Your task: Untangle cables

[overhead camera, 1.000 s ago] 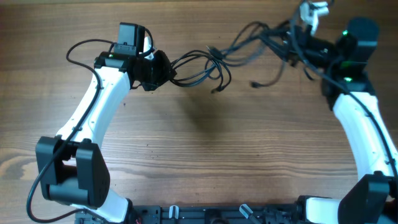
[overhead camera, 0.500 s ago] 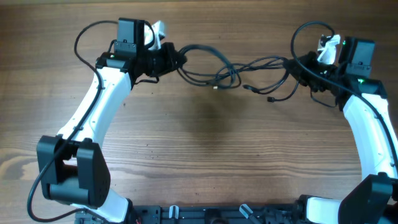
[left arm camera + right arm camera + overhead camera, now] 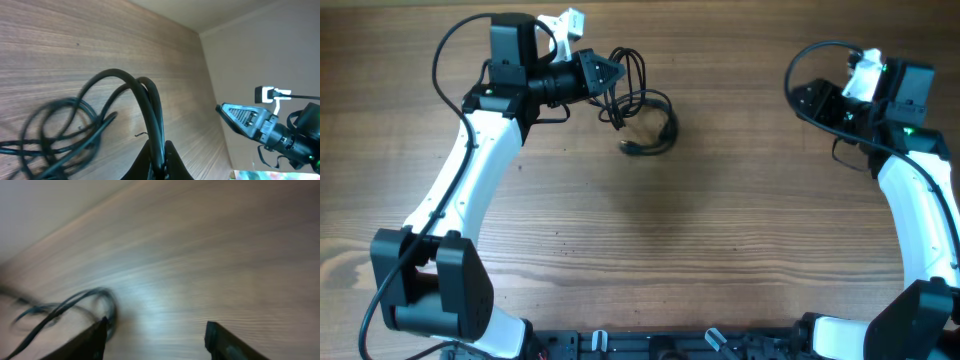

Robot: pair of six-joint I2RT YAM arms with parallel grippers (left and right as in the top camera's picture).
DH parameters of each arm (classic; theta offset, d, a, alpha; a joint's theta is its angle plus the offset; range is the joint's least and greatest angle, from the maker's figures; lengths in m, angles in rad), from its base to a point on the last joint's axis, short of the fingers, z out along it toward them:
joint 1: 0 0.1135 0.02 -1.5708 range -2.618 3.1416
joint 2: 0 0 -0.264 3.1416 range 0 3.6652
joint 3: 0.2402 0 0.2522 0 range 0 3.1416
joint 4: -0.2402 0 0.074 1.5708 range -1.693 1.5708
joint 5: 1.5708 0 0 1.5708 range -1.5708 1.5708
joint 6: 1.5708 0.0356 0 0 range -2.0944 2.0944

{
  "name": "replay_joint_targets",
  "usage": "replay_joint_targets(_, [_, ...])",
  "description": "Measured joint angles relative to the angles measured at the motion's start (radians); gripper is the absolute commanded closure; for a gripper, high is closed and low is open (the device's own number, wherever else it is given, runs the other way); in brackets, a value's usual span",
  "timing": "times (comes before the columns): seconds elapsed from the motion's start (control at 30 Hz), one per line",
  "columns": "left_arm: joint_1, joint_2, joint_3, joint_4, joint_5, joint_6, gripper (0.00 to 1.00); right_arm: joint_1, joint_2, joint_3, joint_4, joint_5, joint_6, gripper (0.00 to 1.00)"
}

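Left jaws pressed together, pinching the cables (image 3: 157, 130) right between the tips. Strands arch out of the grip and fall in a loose looped bunch just beyond the tips, down toward the bench (image 3: 720, 230). Right jaws spread, nothing between them; cables well apart, far ahead, blurred.

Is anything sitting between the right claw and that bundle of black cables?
Nothing visible does. Only the wooden table lies between the open right gripper and the cables, which the left gripper clamps.
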Motion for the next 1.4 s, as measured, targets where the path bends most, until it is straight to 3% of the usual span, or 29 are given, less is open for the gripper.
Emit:
replay_joint_targets(0.17, [-0.031,0.000,0.000,-0.001,0.011,-0.051,0.96,0.000,-0.002,0.001,0.059,-0.272,-0.022,0.32])
replay_joint_targets(0.33, [-0.051,0.000,-0.005,0.090,0.043,-0.172,0.96,0.022,-0.003,0.001,0.059,-0.369,0.004,0.32])
replay_joint_targets(0.47, [-0.052,0.000,-0.009,0.272,0.085,-0.375,0.96,0.101,-0.003,0.001,0.058,-0.388,0.008,0.33])
replay_joint_targets(0.67, [-0.052,0.000,-0.008,0.319,0.093,-0.606,0.96,0.203,-0.003,0.001,0.072,-0.379,0.043,0.33])
replay_joint_targets(1.0, [-0.053,0.000,-0.009,0.320,0.095,-0.883,0.96,0.261,-0.003,0.002,0.076,-0.338,0.139,0.35])
replay_joint_targets(1.17, [-0.053,0.000,-0.009,0.320,0.061,-0.966,0.96,0.262,-0.003,0.002,0.114,-0.344,0.166,0.35])
replay_joint_targets(1.4, [-0.073,0.000,-0.009,0.320,0.005,-1.071,0.96,0.306,-0.003,0.002,0.147,-0.374,0.012,0.23])
